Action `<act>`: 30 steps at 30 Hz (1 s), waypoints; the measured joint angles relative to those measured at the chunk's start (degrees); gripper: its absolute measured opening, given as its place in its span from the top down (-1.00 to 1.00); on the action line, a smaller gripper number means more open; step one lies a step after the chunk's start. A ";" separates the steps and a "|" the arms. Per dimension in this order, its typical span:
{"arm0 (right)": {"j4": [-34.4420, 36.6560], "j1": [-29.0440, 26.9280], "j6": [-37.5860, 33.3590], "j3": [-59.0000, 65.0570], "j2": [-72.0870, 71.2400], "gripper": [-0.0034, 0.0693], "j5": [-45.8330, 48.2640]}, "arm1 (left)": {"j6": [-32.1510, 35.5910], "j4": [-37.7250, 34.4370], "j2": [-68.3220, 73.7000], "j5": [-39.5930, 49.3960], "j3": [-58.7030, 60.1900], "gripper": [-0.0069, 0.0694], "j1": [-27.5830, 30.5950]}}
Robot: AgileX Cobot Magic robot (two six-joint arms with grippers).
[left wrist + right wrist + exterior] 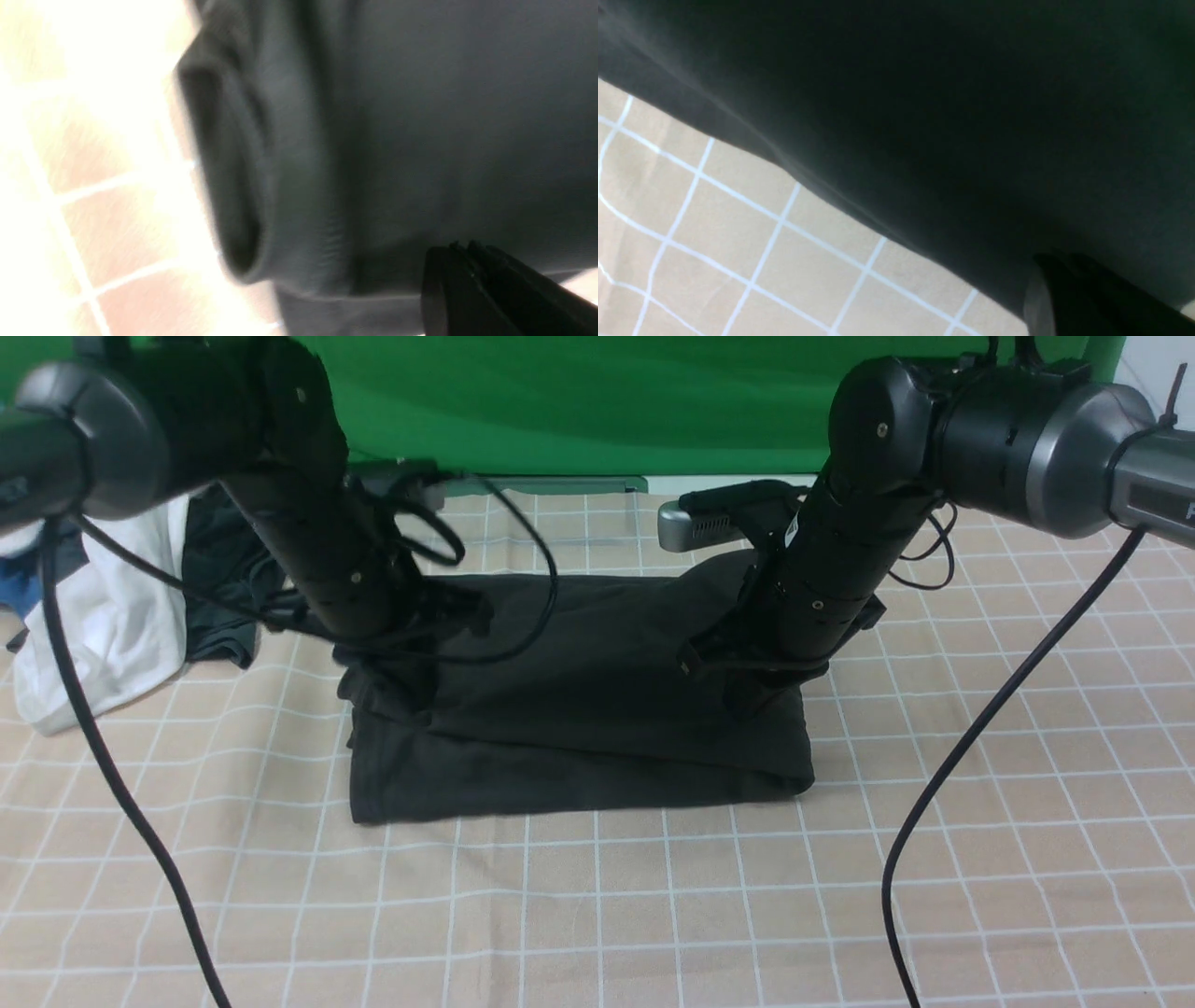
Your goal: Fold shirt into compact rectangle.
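Over the shirt (597, 709), the left gripper (392, 695) holds its tip above the dark cloth near the shirt's left edge. Its jaws are pinched tight together, and in the left wrist view the closed black tip (472, 275) sits above a fold of the cloth (373, 163), but I cannot tell if any cloth is caught between them. The right gripper (761, 695) is over the shirt too, near the shirt's right edge. Its jaws are also squeezed together, and in the right wrist view its dark tip (1064, 284) is over the black cloth (924, 93), though it is too dark to see if it is holding any. The shirt is lying between the two arms, folded into a wide dark block with more than one layer. One layer sticks out at the front, on the side closest to the robot. The shirt rests on a tan tablecloth (597, 915) with thin white lines making squares. To the left of the shirt, a white garment (93, 616) lies in a heap, and a smaller dark garment (219, 588) lies between it and the shirt. Behind the shirt stands a green wall (579, 401). Black cables (971, 747) hang from both arms and cross over the tablecloth.
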 joint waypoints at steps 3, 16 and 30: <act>-0.76 0.00 0.19 0.00 1.70 0.80 0.52 | -1.73 1.27 0.42 -2.80 4.52 0.77 0.00; -2.21 0.00 0.09 0.11 3.02 0.80 1.95 | -3.06 2.08 -4.12 -5.94 7.33 0.77 0.00; -5.76 -6.96 0.32 2.76 -4.43 0.71 7.89 | -0.39 -1.06 -12.75 -6.23 10.24 0.77 0.00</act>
